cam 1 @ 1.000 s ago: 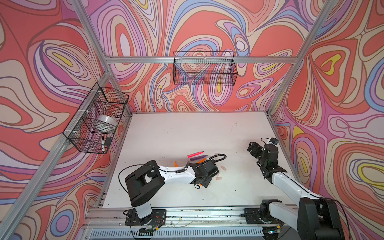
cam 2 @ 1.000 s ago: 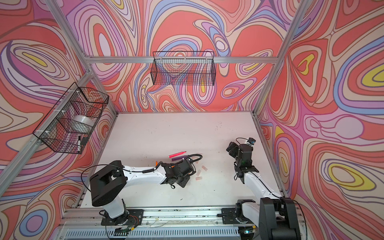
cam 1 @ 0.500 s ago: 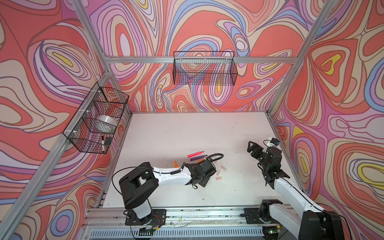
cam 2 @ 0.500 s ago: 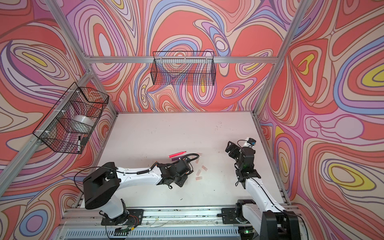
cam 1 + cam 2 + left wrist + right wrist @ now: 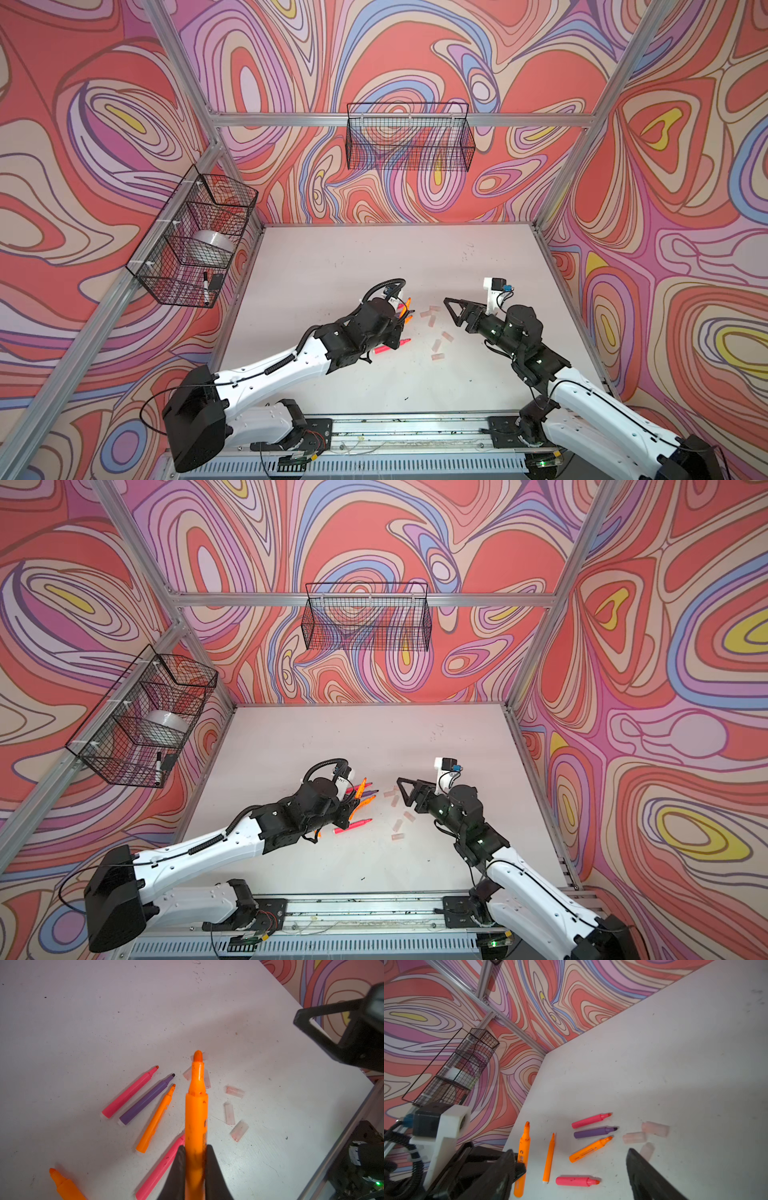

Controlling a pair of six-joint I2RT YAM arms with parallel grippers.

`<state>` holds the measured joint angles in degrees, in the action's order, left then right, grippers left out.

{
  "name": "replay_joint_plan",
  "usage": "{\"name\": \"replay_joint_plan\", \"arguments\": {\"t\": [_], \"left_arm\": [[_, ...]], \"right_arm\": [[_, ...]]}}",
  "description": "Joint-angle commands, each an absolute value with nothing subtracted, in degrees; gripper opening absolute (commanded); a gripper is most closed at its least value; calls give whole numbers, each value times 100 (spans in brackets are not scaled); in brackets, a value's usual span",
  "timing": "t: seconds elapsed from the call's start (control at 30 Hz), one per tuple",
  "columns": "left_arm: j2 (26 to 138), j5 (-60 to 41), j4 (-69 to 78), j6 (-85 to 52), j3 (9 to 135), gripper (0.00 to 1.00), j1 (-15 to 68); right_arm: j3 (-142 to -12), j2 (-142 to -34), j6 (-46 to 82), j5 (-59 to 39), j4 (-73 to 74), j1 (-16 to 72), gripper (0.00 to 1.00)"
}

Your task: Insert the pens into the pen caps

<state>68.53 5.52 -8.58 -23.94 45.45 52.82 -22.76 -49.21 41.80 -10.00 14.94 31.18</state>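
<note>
My left gripper [image 5: 195,1167] is shut on an orange pen [image 5: 196,1105], held above the table with its tip out ahead; both top views show this pen [image 5: 408,306] [image 5: 361,786]. Below lie a pink pen [image 5: 128,1093], a purple pen [image 5: 147,1100], a thin orange pen [image 5: 155,1119], another pink pen [image 5: 160,1169] and an orange pen [image 5: 62,1184]. Several pale pen caps [image 5: 235,1091] [image 5: 437,344] lie loose to their right. My right gripper [image 5: 451,309] [image 5: 571,1152] hangs open over the caps [image 5: 634,1137], holding nothing.
A wire basket [image 5: 195,245] on the left wall holds a tape roll and a black-and-white marker. Another wire basket [image 5: 409,139] hangs on the back wall. The metal rail [image 5: 415,428] with both arm bases runs along the table's front edge.
My right arm has swung from the right edge in towards the caps at the middle. My left gripper has risen from the pile with the orange pen in it.
</note>
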Motion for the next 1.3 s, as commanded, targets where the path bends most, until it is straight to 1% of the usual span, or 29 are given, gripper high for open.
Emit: {"name": "replay_joint_plan", "arguments": {"t": [0.0, 0.13, 0.27, 0.33, 0.53, 0.7, 0.8, 0.83, 0.9, 1.07, 1.17, 1.27], "left_arm": [[6577, 305, -559, -2312, 4389, 0, 5274], [6356, 306, -603, -2320, 4269, 0, 5274], [6244, 294, -672, -2311, 4197, 0, 5273], [6212, 275, -714, -2320, 4184, 0, 5273], [6116, 211, -664, -2293, 4062, 0, 5273], [6057, 293, -683, -2307, 4025, 0, 5275], [6011, 309, -677, -2294, 4017, 0, 5273], [6001, 323, -649, -2285, 4008, 3, 5276], [5995, 342, -586, -2285, 3982, 13, 5273], [6085, 332, -487, -2254, 3981, 25, 5276], [6152, 342, -478, -2233, 4009, 29, 5278], [6204, 369, -404, -2205, 3999, 30, 5275]], "right_arm": [[-2396, -5470, 4492, -810, 2366, 3709, 78], [-2756, -6296, 4396, -340, 2816, 4600, 71], [-2988, -6956, 4454, -344, 3356, 4940, 68], [-3178, -7225, 4452, -343, 3393, 5048, 63], [-3539, -7775, 4553, -321, 3375, 5142, 36], [-3638, -7925, 4614, -249, 3316, 5185, 18], [-3690, -7946, 4653, -212, 3287, 5244, 6], [-3696, -7970, 4671, -196, 3277, 5263, 1], [-3709, -7993, 4701, -164, 3274, 5328, 0], [-3751, -8020, 4737, -111, 3278, 5436, 0], [-3771, -8032, 4772, -83, 3287, 5490, 0], [-3771, -8063, 4825, -71, 3352, 5530, 0]]}}
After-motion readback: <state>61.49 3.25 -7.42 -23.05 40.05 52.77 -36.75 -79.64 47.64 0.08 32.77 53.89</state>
